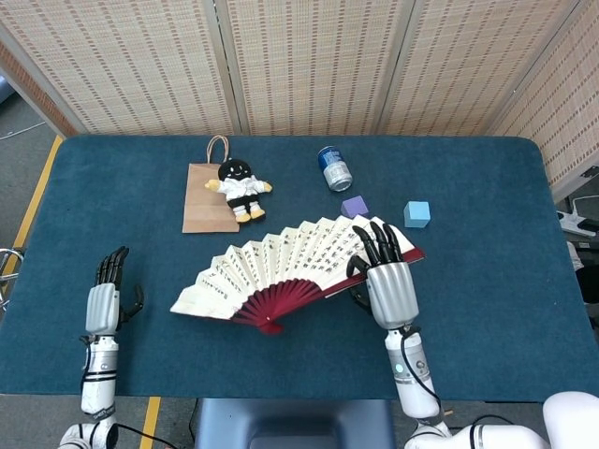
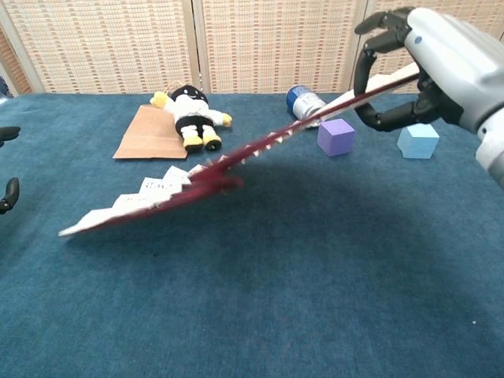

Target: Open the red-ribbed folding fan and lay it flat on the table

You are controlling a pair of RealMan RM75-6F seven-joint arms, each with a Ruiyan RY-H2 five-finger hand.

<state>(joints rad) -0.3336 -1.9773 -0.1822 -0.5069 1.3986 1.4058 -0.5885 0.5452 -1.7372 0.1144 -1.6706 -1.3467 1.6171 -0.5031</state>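
The red-ribbed folding fan [image 1: 285, 271] is spread open, its white leaf covered in black script and its red ribs meeting at a pivot near the front. In the chest view the fan [image 2: 205, 183] hangs tilted, left tip low near the cloth, right end raised. My right hand [image 1: 390, 283] grips the fan's right outer rib; the same right hand [image 2: 429, 63] shows at the upper right of the chest view. My left hand [image 1: 104, 299] stands apart at the table's front left, fingers spread, holding nothing. Only its fingertips [image 2: 6, 193] show at the chest view's left edge.
A brown paper bag [image 1: 206, 196] lies at the back left with a small plush doll [image 1: 241, 188] beside it. A blue can [image 1: 333, 167] lies on its side at the back. A purple cube [image 1: 354, 207] and a light blue cube [image 1: 416, 213] sit just behind the fan's right end.
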